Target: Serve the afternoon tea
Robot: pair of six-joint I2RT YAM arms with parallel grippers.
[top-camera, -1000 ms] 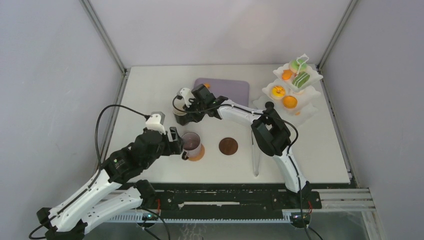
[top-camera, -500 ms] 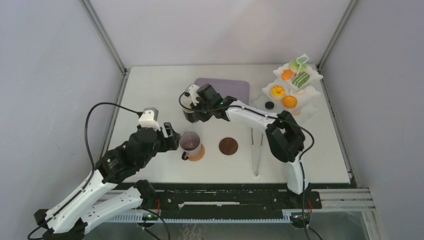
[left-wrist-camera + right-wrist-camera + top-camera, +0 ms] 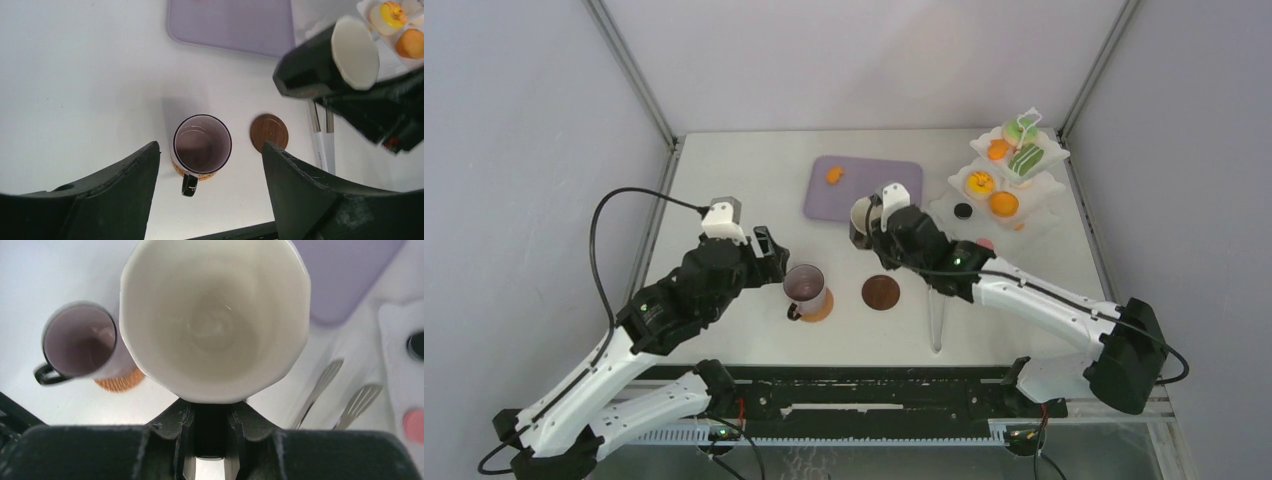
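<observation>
One wrist view shows right tool (image 3: 210,432) grasping dark mug (image 3: 215,325) — left tool (image 3: 210,146) released.

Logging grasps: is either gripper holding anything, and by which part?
The right gripper holds the dark mug, fingers pinching a dark part at its side, seemingly the handle. The left gripper is open and holds nothing.

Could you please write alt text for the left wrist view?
A mauve mug stands on an orange coaster below the open left gripper, a bare brown coaster beside it. At upper right, the right gripper holds a dark mug with white inside, above tongs.
</observation>
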